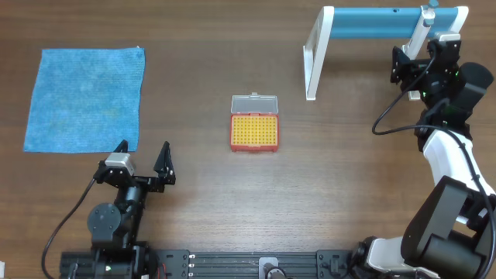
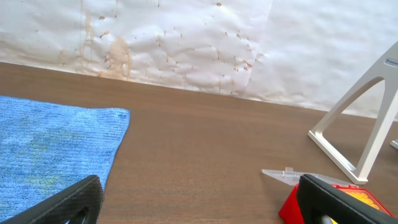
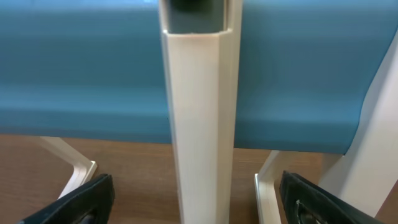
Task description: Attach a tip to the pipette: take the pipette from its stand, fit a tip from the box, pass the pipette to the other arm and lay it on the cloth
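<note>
Pickup stage: pipette (image 3: 199,112) seen hanging on stand (image 1: 364,23), flanked by right pincer (image 3: 199,198), spread wide, nothing gripped. Closing on it, then lift clear, judged next. Left pincer (image 1: 144,159) open, empty, parked near cloth (image 1: 85,101).

black arms (image 1: 128,203) with white links (image 1: 449,153) and black cables (image 1: 377,124).

Pipette (image 3: 199,124): white body, upright, hanging from the stand (image 1: 364,23), a blue crossbar on white end frames. It sits between the spread right fingers (image 3: 81,199), touching neither.

Tip box (image 1: 254,133): red base, yellow tip rack, clear lid hinged open. It lies flat on the table (image 1: 194,217), to the right of the left fingers (image 1: 164,159) and well apart from them.

Cloth (image 1: 85,99): blue, spread flat, its near corner close to the outer left finger.
</note>
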Controlling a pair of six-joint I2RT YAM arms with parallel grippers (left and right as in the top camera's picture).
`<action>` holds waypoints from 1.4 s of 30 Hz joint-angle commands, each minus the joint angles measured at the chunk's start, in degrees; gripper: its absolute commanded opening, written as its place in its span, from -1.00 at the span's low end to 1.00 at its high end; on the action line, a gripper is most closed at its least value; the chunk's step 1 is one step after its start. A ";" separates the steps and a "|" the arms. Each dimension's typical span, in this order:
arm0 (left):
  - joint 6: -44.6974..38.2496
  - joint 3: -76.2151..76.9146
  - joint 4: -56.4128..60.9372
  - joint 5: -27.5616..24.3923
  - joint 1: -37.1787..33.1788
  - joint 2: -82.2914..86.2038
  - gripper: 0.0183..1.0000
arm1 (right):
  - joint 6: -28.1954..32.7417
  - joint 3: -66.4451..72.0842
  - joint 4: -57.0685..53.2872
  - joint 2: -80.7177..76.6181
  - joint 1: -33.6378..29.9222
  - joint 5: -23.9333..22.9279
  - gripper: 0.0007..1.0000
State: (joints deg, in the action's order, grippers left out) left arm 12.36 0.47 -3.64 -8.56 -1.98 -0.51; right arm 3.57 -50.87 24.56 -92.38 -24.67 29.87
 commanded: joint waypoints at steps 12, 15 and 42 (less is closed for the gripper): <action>0.90 -0.15 -0.28 0.59 0.17 0.33 0.99 | -1.68 -2.16 2.82 -1.97 1.20 -0.96 0.36; 0.90 -0.15 -0.28 0.57 0.17 0.33 1.00 | -1.66 -2.16 2.80 -1.99 1.25 -0.96 0.28; 0.90 -0.15 -0.28 0.57 0.17 0.33 0.99 | -1.66 -2.16 2.58 -1.97 1.25 -0.92 -0.56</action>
State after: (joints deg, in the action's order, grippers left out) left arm 12.36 0.47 -3.64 -8.58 -1.98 -0.51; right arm 2.17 -51.72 27.03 -93.86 -23.81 29.23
